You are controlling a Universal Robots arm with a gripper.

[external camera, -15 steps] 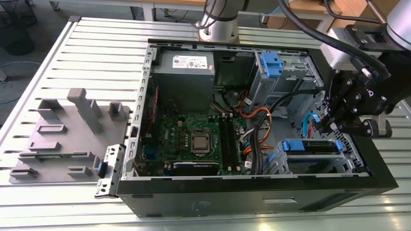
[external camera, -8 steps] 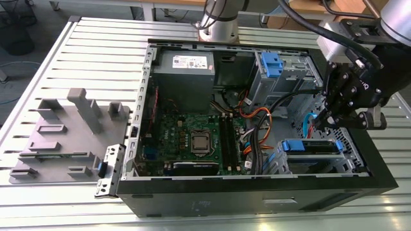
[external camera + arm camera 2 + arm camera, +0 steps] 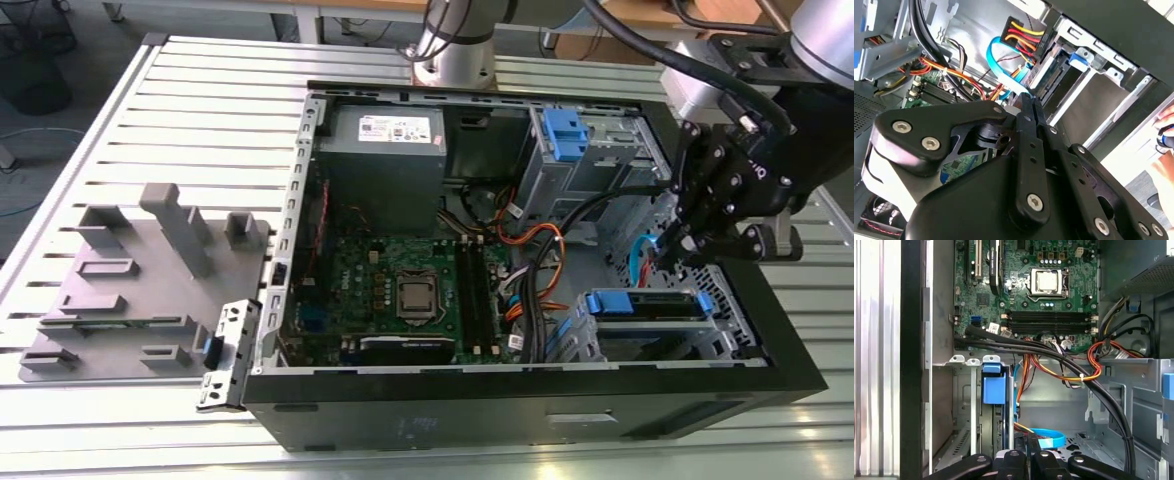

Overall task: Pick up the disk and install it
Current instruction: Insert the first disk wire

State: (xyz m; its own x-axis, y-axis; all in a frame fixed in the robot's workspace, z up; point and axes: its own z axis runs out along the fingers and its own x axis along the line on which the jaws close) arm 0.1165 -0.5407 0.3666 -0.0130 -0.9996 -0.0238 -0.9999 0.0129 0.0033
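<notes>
- The claw (image 3: 683,248) hangs over the open case (image 3: 534,420) at the exterior view's right, nearly closed and holding the blue cable.
- The disk (image 3: 650,304) sits slotted in the case's near bay, just below the claw.
- The case lies on the bench (image 3: 174,120).

Exterior view angled down on computer case (image 3: 534,390), both wrist views behind gripper (image 3: 1029,100), inside

Open computer case (image 3: 467,420) on slatted table (image 3: 200,120), disk (image 3: 647,303) in corner bay, gripper (image 3: 683,252) just beside it
</notes>
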